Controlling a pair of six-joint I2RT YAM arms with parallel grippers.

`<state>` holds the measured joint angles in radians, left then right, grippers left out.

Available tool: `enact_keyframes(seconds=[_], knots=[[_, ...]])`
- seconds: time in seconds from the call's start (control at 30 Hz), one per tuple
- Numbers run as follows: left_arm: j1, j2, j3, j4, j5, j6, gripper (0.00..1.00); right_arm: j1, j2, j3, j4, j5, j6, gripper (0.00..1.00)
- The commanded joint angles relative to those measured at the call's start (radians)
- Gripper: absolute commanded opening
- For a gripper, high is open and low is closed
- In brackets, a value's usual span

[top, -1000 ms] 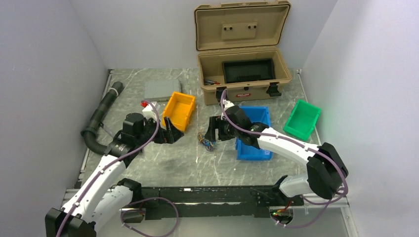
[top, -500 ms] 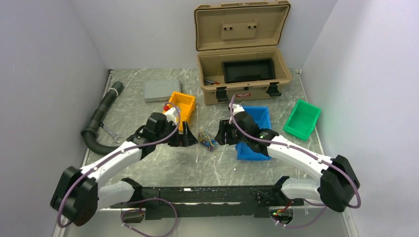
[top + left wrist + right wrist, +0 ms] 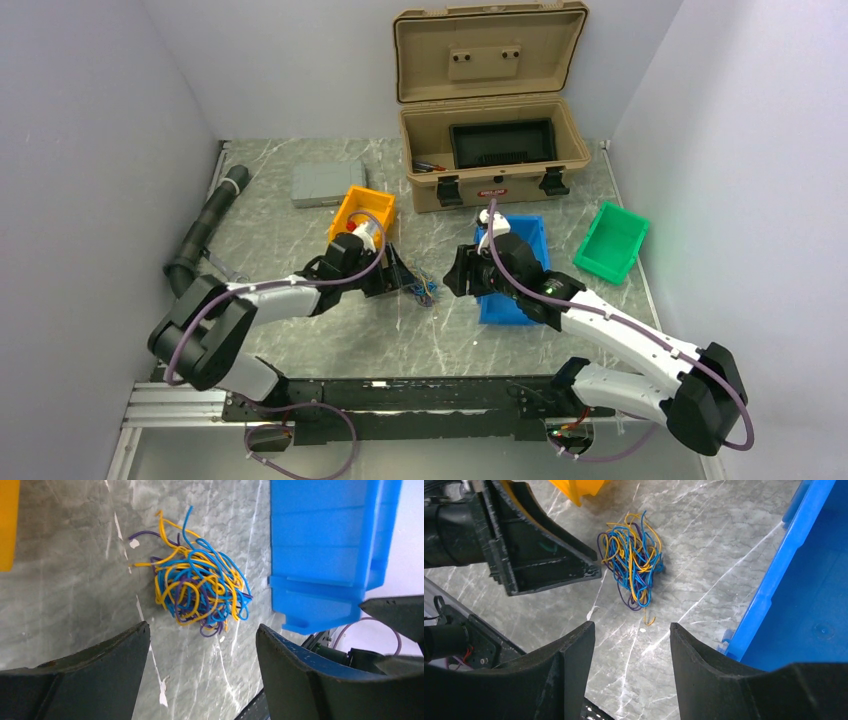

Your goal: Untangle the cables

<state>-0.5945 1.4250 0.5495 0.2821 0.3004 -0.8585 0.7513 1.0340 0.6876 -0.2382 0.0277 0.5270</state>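
Cables lie as one loose yellow, blue and dark ball on the desk, between the orange bin and the blue bin, just beside the latter. Left gripper is spread wide and right gripper only part open, facing the ball from opposite sides, neither pinching anything. My worries: both close on the same clump and the fingers clash. A bite on the whole ball would likely drag or tighten it rather than free a strand. Wires this thin may slip out. The right gripper is near the blue bin's wall and could shove it.
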Motion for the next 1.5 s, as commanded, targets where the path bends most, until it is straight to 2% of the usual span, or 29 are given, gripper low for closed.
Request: enact_keyframes(seconds=[0.0,0.07,0.13,0.2,0.23,0.27,0.4,0.6,0.77,0.8,0.9,1.1,1.3,1.47], knots=[[-0.012,0.092,0.039,0.136,-0.001,-0.071,0.79,-0.001,-0.015,-0.010,0.047,0.001,-0.008,0.59],[-0.015,0.127,0.049,0.158,0.015,-0.078,0.75,-0.001,-0.012,-0.010,0.048,0.000,-0.009,0.59],[-0.016,0.154,0.057,0.183,0.037,-0.072,0.59,-0.001,-0.009,-0.012,0.051,-0.002,-0.008,0.59],[-0.016,0.167,0.065,0.195,0.061,-0.058,0.24,-0.003,-0.008,-0.015,0.054,-0.006,-0.006,0.59],[-0.016,0.166,0.067,0.196,0.070,-0.052,0.10,-0.001,-0.006,-0.016,0.057,-0.006,-0.005,0.59],[-0.016,0.162,0.068,0.191,0.075,-0.043,0.00,-0.002,-0.005,-0.018,0.059,-0.005,-0.004,0.59],[-0.015,0.118,0.079,0.147,0.107,0.035,0.00,-0.001,0.022,-0.022,0.058,-0.006,-0.004,0.59],[-0.016,0.044,0.049,0.142,0.229,0.155,0.00,-0.001,0.096,-0.006,0.080,-0.052,-0.009,0.57],[-0.015,-0.005,0.053,0.041,0.196,0.195,0.00,0.000,0.166,0.025,0.099,-0.073,-0.015,0.56],[-0.016,-0.013,0.059,0.008,0.171,0.198,0.02,-0.002,0.181,0.033,0.099,-0.071,-0.019,0.56],[-0.015,-0.030,0.068,-0.076,0.079,0.195,0.20,-0.002,0.241,0.065,0.092,-0.058,-0.036,0.55],[-0.014,-0.083,0.015,-0.053,0.009,0.145,0.40,-0.001,0.373,0.132,0.091,-0.042,-0.055,0.47],[-0.014,-0.177,-0.043,-0.078,-0.073,0.142,0.46,-0.002,0.492,0.186,0.102,-0.047,-0.052,0.46],[-0.013,-0.249,-0.072,-0.107,-0.118,0.154,0.46,0.000,0.569,0.211,0.114,-0.063,-0.052,0.39]])
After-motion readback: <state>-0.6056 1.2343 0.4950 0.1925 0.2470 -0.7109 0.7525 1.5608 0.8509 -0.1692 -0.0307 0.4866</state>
